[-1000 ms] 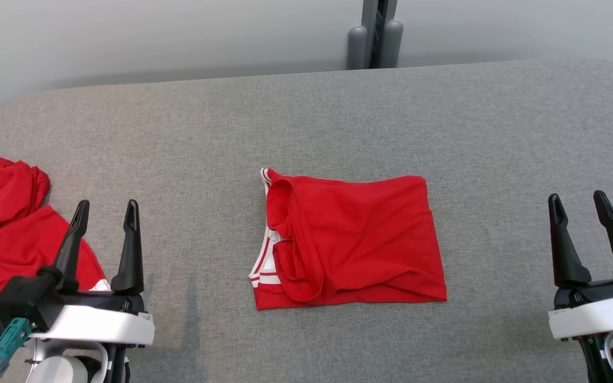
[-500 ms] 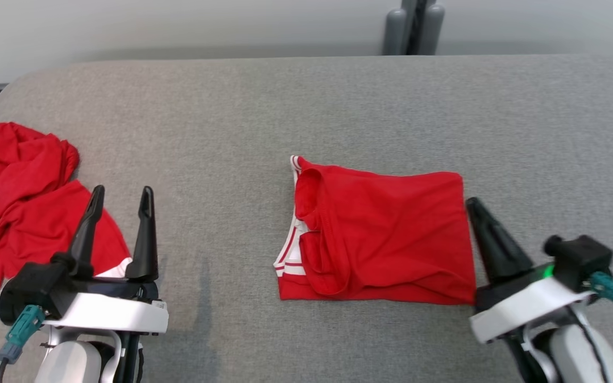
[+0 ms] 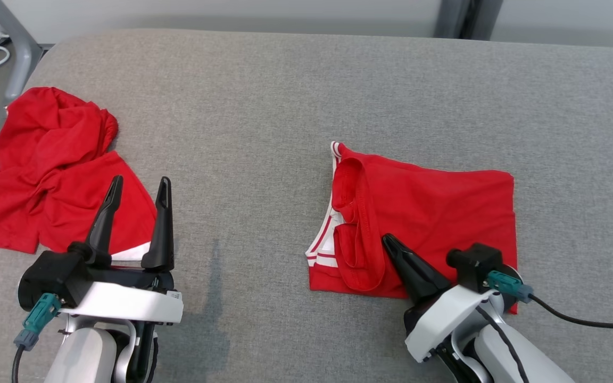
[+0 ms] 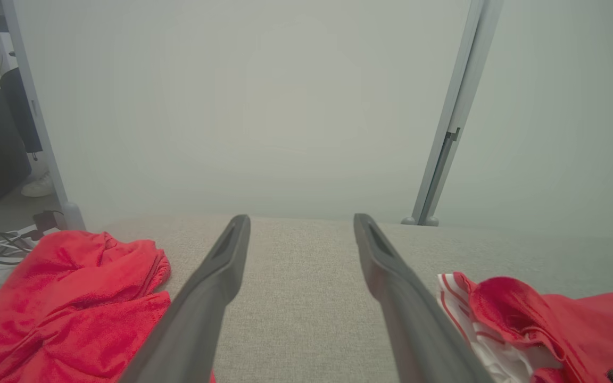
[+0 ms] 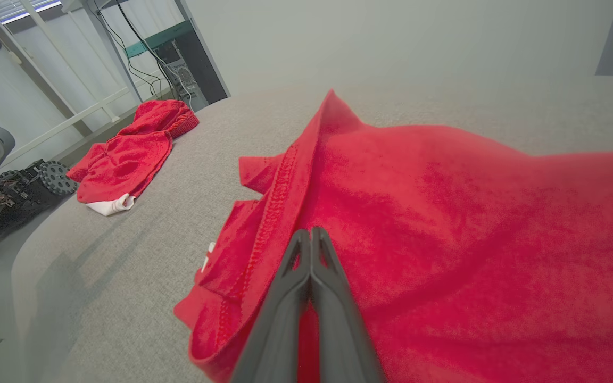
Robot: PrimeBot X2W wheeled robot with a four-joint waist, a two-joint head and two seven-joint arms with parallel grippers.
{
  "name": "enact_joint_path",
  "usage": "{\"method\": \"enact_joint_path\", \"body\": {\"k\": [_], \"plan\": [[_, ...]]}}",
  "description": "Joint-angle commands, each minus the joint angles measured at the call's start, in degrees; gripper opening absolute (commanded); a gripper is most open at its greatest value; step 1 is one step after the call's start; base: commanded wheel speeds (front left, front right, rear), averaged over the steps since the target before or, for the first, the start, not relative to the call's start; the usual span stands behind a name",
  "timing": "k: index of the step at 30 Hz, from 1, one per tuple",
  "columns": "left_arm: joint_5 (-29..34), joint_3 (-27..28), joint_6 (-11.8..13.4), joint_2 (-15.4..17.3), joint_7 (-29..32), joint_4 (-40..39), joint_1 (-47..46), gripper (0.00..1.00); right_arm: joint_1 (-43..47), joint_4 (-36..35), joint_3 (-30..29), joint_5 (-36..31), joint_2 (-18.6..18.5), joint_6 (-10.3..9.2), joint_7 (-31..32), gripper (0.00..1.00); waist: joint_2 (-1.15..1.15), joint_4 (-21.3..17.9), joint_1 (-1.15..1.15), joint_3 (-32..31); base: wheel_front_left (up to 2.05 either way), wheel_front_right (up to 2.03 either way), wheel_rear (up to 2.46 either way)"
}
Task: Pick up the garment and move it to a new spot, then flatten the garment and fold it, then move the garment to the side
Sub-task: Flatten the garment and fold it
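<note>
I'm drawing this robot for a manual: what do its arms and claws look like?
The left claw and right claw each have two long, tapering black fingers on a black block. Behind comes a glossy white wrist shell, the left one with a small label. A teal connector plugs into each block; the right one's trails a black cable.

Your left gripper [image 3: 141,181] has two long, tapering black fingers [image 3: 160,229] on a black block, mounted on a rounded white wrist shell [image 3: 125,304] with a small label [image 3: 173,294] at its corner. A teal connector [image 3: 38,315] on a dark lead plugs into the block. Your right gripper [image 3: 389,240] matches it, with a white casing [image 3: 439,319], a teal plug [image 3: 508,284] and a black cable [image 3: 578,319].
</note>
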Motion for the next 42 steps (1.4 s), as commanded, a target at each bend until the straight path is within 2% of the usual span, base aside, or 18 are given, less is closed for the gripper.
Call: {"method": "enact_joint_path", "body": {"k": [1, 11, 17, 20, 24, 31, 32, 34, 35, 42], "plan": [[-0.3, 0.1, -0.4, 0.0, -0.3, 0.3, -1.2, 1.00, -1.4, 2.0, 1.2, 1.0, -0.1, -0.02, -0.8, 0.00, 0.00, 0.6, 0.00, 0.3, 0.00, 0.00, 0.00], [-0.1, 0.5, -0.8, -0.4, -0.8, 1.6, -1.5, 1.00, -7.0, 8.4, 10.4, 5.1, 2.2, -0.02, -3.0, 0.00, 0.00, 0.9, 0.00, 0.6, 0.00, 0.00, 0.00], [0.1, 0.5, -1.4, -0.6, -1.0, 2.2, -2.3, 1.00, -11.5, 12.3, 16.5, 3.6, 3.1, -0.01, -3.8, 0.00, 0.00, 1.1, 0.00, 0.8, 0.00, 0.00, 0.00], [0.2, 0.6, -1.3, -0.6, -1.0, 2.5, -1.9, 1.00, -12.4, 12.7, 17.8, 3.6, 3.1, -0.02, -4.3, 0.00, 0.00, 0.8, 0.00, 0.3, 0.00, 0.00, 0.00], [0.4, 1.3, -0.8, -0.2, -1.1, 2.7, -0.7, 1.00, -10.4, 9.7, 14.3, 4.8, 2.1, -0.02, -4.6, 0.00, 0.00, -0.3, 0.00, -0.9, 0.00, 0.00, 0.00], [0.8, 1.9, 0.2, 0.9, -0.8, 1.9, 1.0, 1.00, -3.2, -0.2, -1.0, 1.8, -0.7, -0.01, -4.6, 0.00, 0.00, -3.5, 0.00, -2.8, 0.00, 0.00, 0.00], [0.8, 1.9, 0.2, 1.0, -0.6, 1.8, 1.2, 1.00, -2.1, -1.7, -3.4, 1.0, -0.9, -0.02, -4.6, 0.04, 0.00, -3.9, 0.00, -3.0, 0.00, 0.00, 0.00], [0.8, 1.9, 0.4, 1.4, -0.3, 1.3, 1.4, 1.00, 0.4, -4.8, -8.6, -0.9, -1.2, -0.01, -4.6, 0.56, 0.00, -4.8, 0.00, -3.4, 0.00, 0.00, 0.00], [0.8, 2.0, 0.6, 1.6, -0.1, 1.1, 1.5, 1.00, 1.5, -6.5, -11.0, -1.9, -1.3, -0.02, -4.6, 1.00, 0.00, -5.2, 0.00, -3.5, 0.00, 0.00, 0.00], [1.0, 1.9, 1.2, 2.5, 1.4, -0.7, 3.1, 1.00, 8.0, -15.8, -24.2, -7.1, -2.1, -0.01, -4.2, 1.00, 0.00, -7.6, 0.00, -5.0, 0.00, 0.00, 0.00]]}}
